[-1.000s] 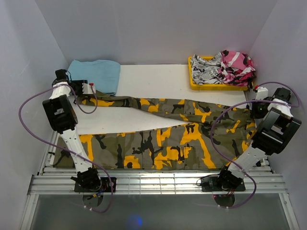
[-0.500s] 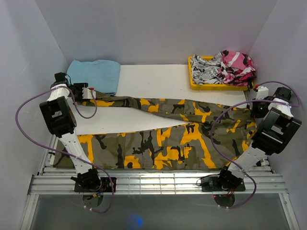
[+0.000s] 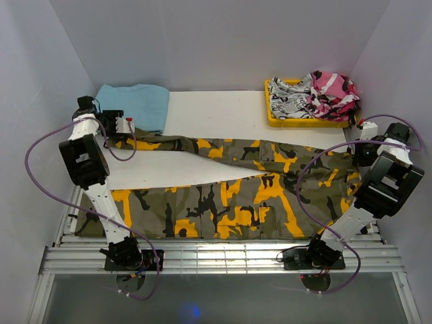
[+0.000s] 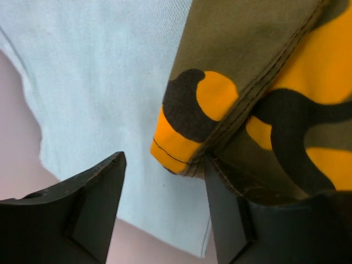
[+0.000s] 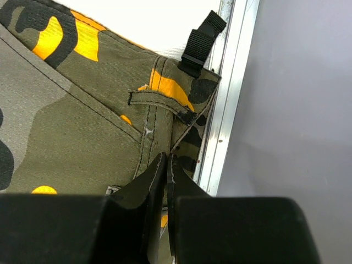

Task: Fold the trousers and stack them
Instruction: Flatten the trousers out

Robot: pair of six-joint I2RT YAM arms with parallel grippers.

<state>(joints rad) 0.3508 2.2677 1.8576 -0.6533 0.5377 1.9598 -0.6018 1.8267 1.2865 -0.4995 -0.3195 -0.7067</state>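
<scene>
The camouflage trousers [image 3: 236, 196] lie flat on the table, waist at the right and both legs stretched to the left. My left gripper [image 3: 127, 129] is open at the far leg's hem. In the left wrist view the orange hem corner [image 4: 176, 151] lies just ahead of the gap between my fingers [image 4: 93, 209], and the gripper [image 4: 165, 187] holds nothing. My right gripper [image 3: 358, 152] is at the far corner of the waist. In the right wrist view it [image 5: 166, 165] is shut on the waistband [image 5: 159, 93] by a belt loop.
A folded light-blue cloth [image 3: 135, 104] lies at the back left, under the hem [image 4: 99, 71]. A yellow tray [image 3: 304, 123] at the back right holds a pink camouflage garment [image 3: 334, 91] and a black-and-white one [image 3: 289, 98]. The table's metal rail [image 5: 225, 110] and the right wall are next to my right gripper.
My left arm shifted a little to the left and came back to about where it was. The trousers and the right arm have not moved.
</scene>
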